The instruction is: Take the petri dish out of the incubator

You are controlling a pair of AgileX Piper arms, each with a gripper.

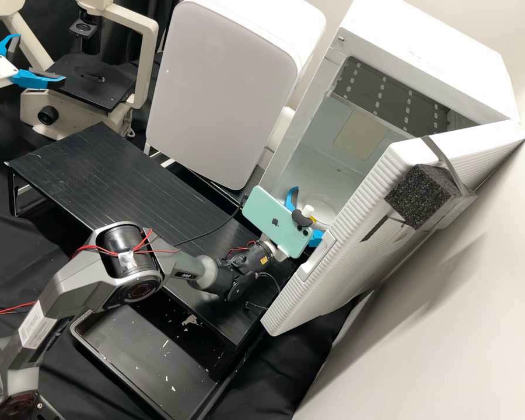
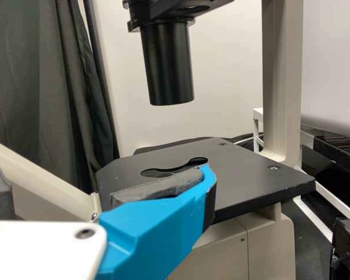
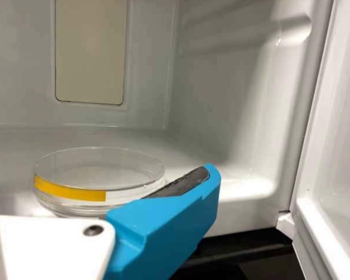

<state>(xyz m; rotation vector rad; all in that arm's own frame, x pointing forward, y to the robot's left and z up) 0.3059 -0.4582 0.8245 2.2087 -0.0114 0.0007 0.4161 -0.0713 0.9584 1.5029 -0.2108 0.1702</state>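
At the mouth of the open white box-shaped incubator [image 1: 431, 58], with the right gripper [image 1: 310, 210], white with bright blue fingers, set wide apart. Inside, resting flat on the incubator's floor between those fingers: see a clear round petri dish [image 3: 99, 169] with a yellow and white band; cannot tell whether touching the nearer finger. Beside the flat black stage [image 1: 90, 84] of a cream-coloured microscope [image 1: 141, 55], likewise spread: see the white-and-blue left gripper [image 1: 39, 57].

White incubator floor [image 3: 189, 156], with a clear, round petri dish [image 3: 99, 166] flat on it.
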